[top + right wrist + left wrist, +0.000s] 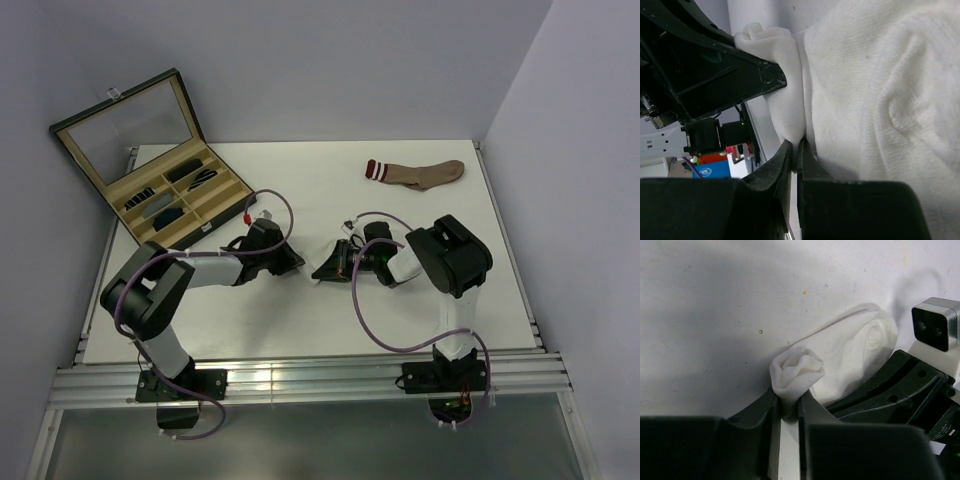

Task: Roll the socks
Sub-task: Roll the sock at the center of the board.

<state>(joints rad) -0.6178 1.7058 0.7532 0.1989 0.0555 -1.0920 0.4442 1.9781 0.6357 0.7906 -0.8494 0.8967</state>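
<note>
A white sock (pixel 852 352) lies on the table between my two grippers, one end bunched into a small wad (pixel 796 371). In the left wrist view my left gripper (pixel 790 404) is shut on that wad, with fabric pinched between the fingers. My right gripper (pixel 796 148) is shut on a fold of the same white sock (pixel 880 100), which fills its wrist view. In the top view the left gripper (pixel 296 262) and right gripper (pixel 326 265) face each other tip to tip at the table's middle. A brown sock (pixel 420 173) with a red and white striped cuff lies flat at the back right.
An open display case (pixel 170 190) with dark items in its compartments stands at the back left, lid raised. The white table (pixel 300 320) is walled on three sides. Purple cables loop over both arms.
</note>
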